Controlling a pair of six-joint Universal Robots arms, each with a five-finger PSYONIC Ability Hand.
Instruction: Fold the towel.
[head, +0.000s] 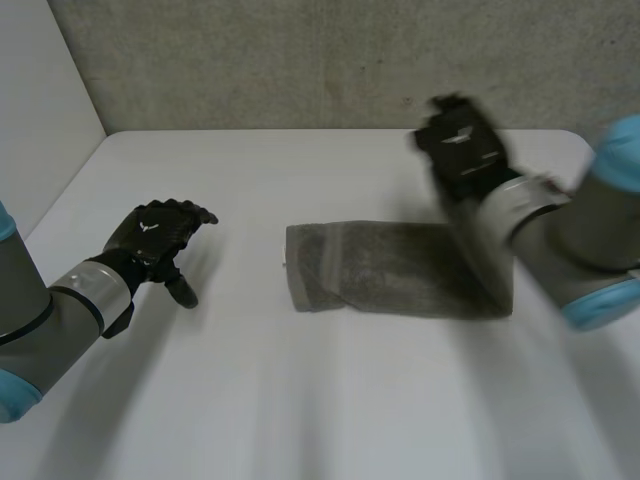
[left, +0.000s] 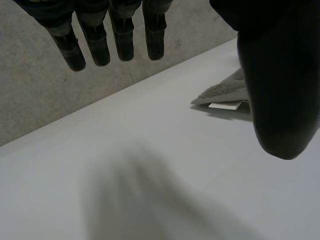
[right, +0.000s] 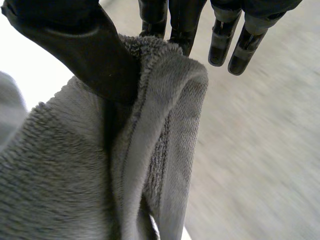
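Note:
A grey towel (head: 390, 268) lies folded into a strip across the middle of the white table (head: 300, 400). My right hand (head: 462, 145) is raised above the towel's right end and pinches that end between thumb and fingers, lifting it; in the right wrist view the towel (right: 100, 170) hangs bunched from the thumb (right: 85, 45). My left hand (head: 155, 240) hovers open over the table well left of the towel, touching nothing. In the left wrist view its fingers (left: 110, 35) are straight, and the towel's left corner (left: 222, 92) with a white tag shows past the thumb.
A grey wall (head: 320, 60) runs behind the table's far edge. A white panel (head: 40, 120) stands at the left. Bare tabletop lies in front of the towel and between it and my left hand.

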